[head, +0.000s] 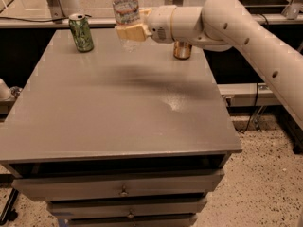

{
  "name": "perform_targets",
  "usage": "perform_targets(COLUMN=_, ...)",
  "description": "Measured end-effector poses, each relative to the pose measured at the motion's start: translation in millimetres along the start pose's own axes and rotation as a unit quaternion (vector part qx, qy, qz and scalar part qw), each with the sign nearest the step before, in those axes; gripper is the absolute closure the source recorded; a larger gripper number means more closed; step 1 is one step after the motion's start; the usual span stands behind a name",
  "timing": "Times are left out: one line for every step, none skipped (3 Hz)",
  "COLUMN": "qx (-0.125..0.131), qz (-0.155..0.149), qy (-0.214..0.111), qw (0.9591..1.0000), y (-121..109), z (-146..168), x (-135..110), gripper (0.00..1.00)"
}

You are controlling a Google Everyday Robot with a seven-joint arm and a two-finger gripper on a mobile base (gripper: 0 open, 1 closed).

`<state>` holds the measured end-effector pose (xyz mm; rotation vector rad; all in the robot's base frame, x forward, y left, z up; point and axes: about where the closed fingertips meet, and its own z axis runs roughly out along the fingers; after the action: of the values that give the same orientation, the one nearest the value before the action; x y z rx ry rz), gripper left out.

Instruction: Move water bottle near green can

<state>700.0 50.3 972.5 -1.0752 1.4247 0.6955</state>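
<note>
Nearest the camera, the drawers sit under the front lip of the grey table. The broad front and middle of its top lie bare, so there is plenty of room for a descent there and no edge close by. Farther back, a soft shadow falls across the surface beneath the load. Above it the gripper hangs over the rear half of the table, its tan fingers clamped around the lower body of the water bottle. The bottle stands upright in the grasp and appears to be clear of the surface. The green can stands at the far left corner, close to the back and left edges, with a bare gap between it and the bottle. A gold can stands at the far right, partly hidden behind the arm. By my judgement the pick and most of the carry are done. What remains is a short move left, a lowering beside the green can, and release. The tight spot is the back edge.
</note>
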Motion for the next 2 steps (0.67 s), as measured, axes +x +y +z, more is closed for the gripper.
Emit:
perform_targets(qx=0.024, qz=0.013, qy=0.012, qw=0.9996, y=-36, z=30, x=13, gripper=1.0)
perform_targets(qx=0.034, qz=0.036, qy=0.032, qw=0.9983, y=-53, z=68, x=32, gripper=1.0)
